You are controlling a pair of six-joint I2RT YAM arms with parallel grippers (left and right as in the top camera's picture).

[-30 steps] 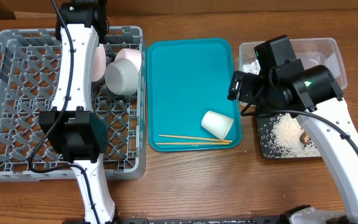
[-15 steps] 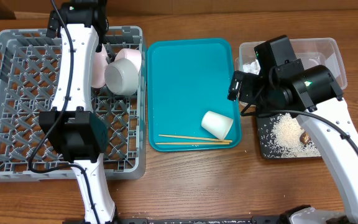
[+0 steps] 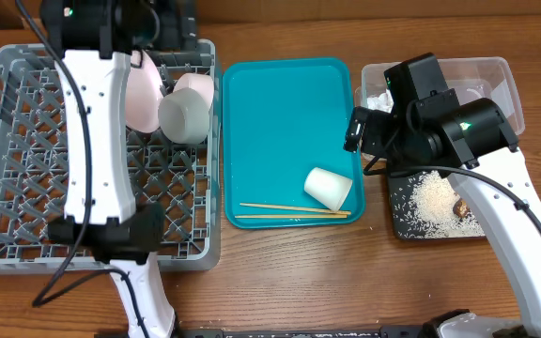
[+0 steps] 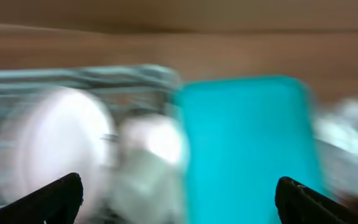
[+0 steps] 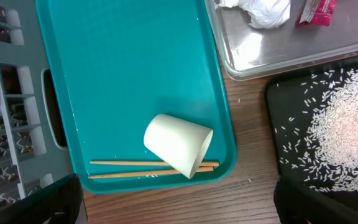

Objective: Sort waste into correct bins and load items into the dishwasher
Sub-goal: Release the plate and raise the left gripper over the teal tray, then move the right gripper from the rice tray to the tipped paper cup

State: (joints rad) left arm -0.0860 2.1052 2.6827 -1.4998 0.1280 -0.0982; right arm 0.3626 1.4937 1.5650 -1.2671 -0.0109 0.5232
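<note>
Right gripper (image 5: 178, 208) spread, cup (image 5: 178, 145) just ahead.
Looks lined up for a grab; left gripper (image 4: 179, 202), spread and empty, faces the plate (image 4: 55, 143) stood in the rack (image 3: 17, 188).

Colour key
Serving tray (image 3: 270, 103): teal. Dish rack (image 3: 17, 188) left of it: grey lattice. Cup (image 3: 329, 188) on it: white. Black tray (image 3: 400, 211) right of it: white rice (image 3: 433, 199) speckle.
</note>
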